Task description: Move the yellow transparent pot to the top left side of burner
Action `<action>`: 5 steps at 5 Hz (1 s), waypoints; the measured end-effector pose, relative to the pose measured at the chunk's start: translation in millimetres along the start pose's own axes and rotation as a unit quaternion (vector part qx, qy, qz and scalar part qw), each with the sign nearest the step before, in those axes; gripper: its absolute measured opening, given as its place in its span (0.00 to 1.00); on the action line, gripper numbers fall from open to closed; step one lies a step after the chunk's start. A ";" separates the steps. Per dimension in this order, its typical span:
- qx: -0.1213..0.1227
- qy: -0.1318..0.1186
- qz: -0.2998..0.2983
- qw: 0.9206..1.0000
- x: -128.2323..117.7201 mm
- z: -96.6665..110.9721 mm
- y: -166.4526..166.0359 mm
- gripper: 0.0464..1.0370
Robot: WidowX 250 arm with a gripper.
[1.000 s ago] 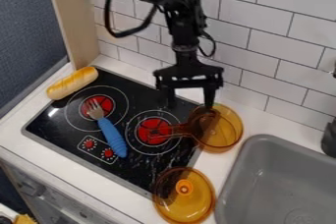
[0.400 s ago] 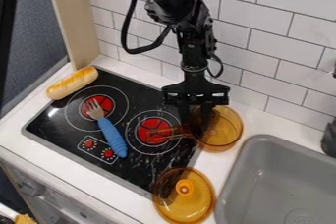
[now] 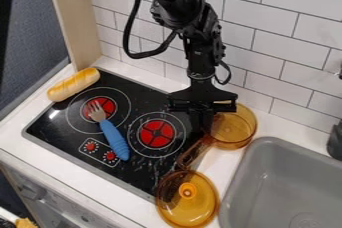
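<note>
The pot (image 3: 237, 128) stands on the counter (image 3: 215, 164), between the stove (image 3: 148, 169) and the sink (image 3: 254, 148), and its handle (image 3: 194, 153) points to the lid (image 3: 188, 207). The gripper (image 3: 206, 123) is down at the pot's side near the handle; if it grasps something, I cannot tell. The placing is not done: I think the pot must still be carried to the stove's top left, where the bread (image 3: 73, 84) and the fork (image 3: 114, 137) could be in the way.

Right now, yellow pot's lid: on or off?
Off. The lid lies knob-up by itself at the edge of the stove, clear of the bowl of the pot, whose round rim shows uncovered.
</note>
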State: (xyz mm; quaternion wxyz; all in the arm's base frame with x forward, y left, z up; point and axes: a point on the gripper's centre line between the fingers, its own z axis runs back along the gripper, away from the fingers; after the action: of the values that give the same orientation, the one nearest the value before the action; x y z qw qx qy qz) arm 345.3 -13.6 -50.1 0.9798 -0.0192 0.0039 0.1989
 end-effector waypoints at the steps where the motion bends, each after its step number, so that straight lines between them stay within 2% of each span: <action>1: 0.006 -0.002 0.006 1.000 -11.2 3.1 5.9 0.03; 2: -0.003 -0.005 0.012 1.000 -21.2 14.7 8.8 0.03; 3: -0.016 -0.007 0.032 0.999 -19.7 34.4 13.6 0.03; 4: 0.004 -0.042 0.154 0.987 -23.7 59.6 35.8 0.03; 5: -0.016 -0.036 0.281 0.959 -25.5 72.2 73.0 0.03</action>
State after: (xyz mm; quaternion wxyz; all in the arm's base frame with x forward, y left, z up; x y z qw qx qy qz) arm 293.4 46.4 19.8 0.8833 -0.0258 -0.0298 0.4671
